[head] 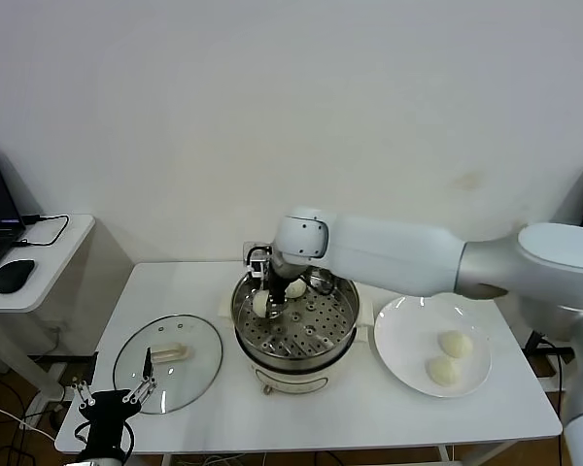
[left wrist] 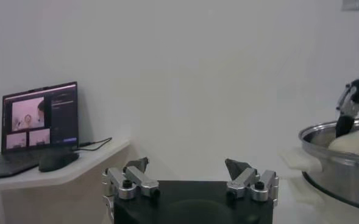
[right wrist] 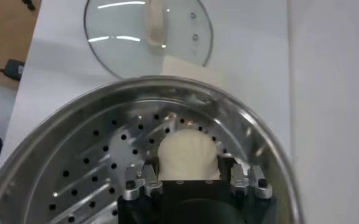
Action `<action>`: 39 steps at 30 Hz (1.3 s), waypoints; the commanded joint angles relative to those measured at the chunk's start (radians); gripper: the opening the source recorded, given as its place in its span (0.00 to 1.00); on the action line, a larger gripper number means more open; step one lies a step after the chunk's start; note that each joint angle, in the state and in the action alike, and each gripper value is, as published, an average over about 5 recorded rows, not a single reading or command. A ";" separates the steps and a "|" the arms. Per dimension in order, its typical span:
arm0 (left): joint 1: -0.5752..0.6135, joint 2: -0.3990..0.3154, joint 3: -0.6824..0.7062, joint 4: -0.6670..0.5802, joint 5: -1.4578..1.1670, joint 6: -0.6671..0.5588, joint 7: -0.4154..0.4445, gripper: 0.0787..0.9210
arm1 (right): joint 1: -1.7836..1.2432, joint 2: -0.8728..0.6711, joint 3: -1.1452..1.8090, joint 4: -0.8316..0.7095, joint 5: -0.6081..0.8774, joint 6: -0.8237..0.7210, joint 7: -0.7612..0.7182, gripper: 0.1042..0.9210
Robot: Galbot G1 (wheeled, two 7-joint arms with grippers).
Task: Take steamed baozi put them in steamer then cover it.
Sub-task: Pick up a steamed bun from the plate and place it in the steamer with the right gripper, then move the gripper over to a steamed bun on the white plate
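The steamer (head: 335, 330) stands mid-table on its cream pot base. My right gripper (head: 268, 300) reaches down into it, shut on one steamed baozi (head: 261, 304) low over the perforated bottom. The right wrist view shows that bun (right wrist: 188, 152) pinched between the fingers of the right gripper (right wrist: 189, 168) inside the steamer (right wrist: 88, 122). A second baozi (head: 295, 288) lies in the steamer behind it. Two more buns (head: 455, 343) (head: 443, 369) rest on the white plate (head: 403, 335). The cover (head: 189, 374) lies flat on the table at the left. My left gripper (head: 112, 396) (left wrist: 191, 164) is parked open at the table's front left corner.
A side desk at the far left holds a laptop (left wrist: 39, 119) and a black mouse (head: 13, 276). The wall runs close behind the table. Bare tabletop shows along the front edge (head: 369, 417) between the cover and the plate.
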 commanded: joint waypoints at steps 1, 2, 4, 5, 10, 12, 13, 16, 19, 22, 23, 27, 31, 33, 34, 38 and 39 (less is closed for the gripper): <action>-0.002 0.000 0.000 0.002 0.000 0.000 0.000 0.88 | -0.027 0.038 -0.003 -0.030 0.000 -0.012 0.007 0.61; -0.003 0.000 0.001 0.002 0.000 0.000 0.000 0.88 | -0.026 0.037 -0.003 -0.030 -0.004 -0.011 0.005 0.63; -0.004 -0.001 0.001 0.001 0.000 0.000 0.000 0.88 | -0.020 0.032 -0.002 -0.032 -0.018 -0.008 -0.005 0.68; -0.004 -0.001 0.001 0.000 0.000 0.000 0.000 0.88 | -0.014 0.028 -0.001 -0.032 -0.025 -0.005 -0.012 0.72; -0.004 0.002 0.000 -0.003 -0.001 0.001 0.000 0.88 | 0.058 -0.036 0.004 0.010 -0.067 0.028 -0.108 0.85; -0.005 0.004 -0.001 -0.004 -0.002 0.001 0.001 0.88 | 0.107 -0.081 0.000 0.044 -0.095 0.055 -0.164 0.87; -0.006 0.006 -0.002 -0.004 -0.004 0.002 0.001 0.88 | 0.133 -0.109 -0.002 0.062 -0.111 0.071 -0.192 0.88; -0.008 0.009 -0.007 -0.006 -0.011 0.002 0.002 0.88 | 0.204 -0.214 -0.007 0.119 -0.155 0.128 -0.269 0.88; -0.008 0.010 -0.007 -0.005 -0.014 0.002 0.003 0.88 | 0.255 -0.335 -0.012 0.175 -0.189 0.187 -0.331 0.88; -0.007 0.010 -0.003 -0.006 -0.013 0.002 0.003 0.88 | 0.278 -0.453 -0.022 0.232 -0.244 0.250 -0.380 0.88; -0.006 0.011 -0.002 -0.007 -0.012 0.002 0.003 0.88 | 0.276 -0.491 -0.024 0.250 -0.265 0.270 -0.393 0.88; 0.001 0.016 -0.001 -0.007 -0.012 0.000 0.004 0.88 | 0.236 -0.645 -0.022 0.313 -0.346 0.327 -0.420 0.88; 0.003 0.023 0.000 -0.004 -0.012 0.000 0.004 0.88 | 0.146 -0.780 0.002 0.360 -0.421 0.351 -0.414 0.88; 0.002 0.024 0.003 -0.003 -0.010 0.001 0.005 0.88 | 0.079 -0.831 0.031 0.376 -0.460 0.361 -0.409 0.88; 0.001 0.024 0.005 -0.002 -0.009 0.002 0.005 0.88 | 0.045 -0.851 0.050 0.381 -0.479 0.366 -0.407 0.88; 0.001 0.021 0.014 0.004 -0.001 0.003 0.005 0.88 | -0.118 -0.921 0.171 0.387 -0.560 0.391 -0.391 0.88; 0.002 0.020 0.016 0.006 0.001 0.003 0.005 0.88 | -0.159 -0.934 0.206 0.385 -0.579 0.398 -0.385 0.88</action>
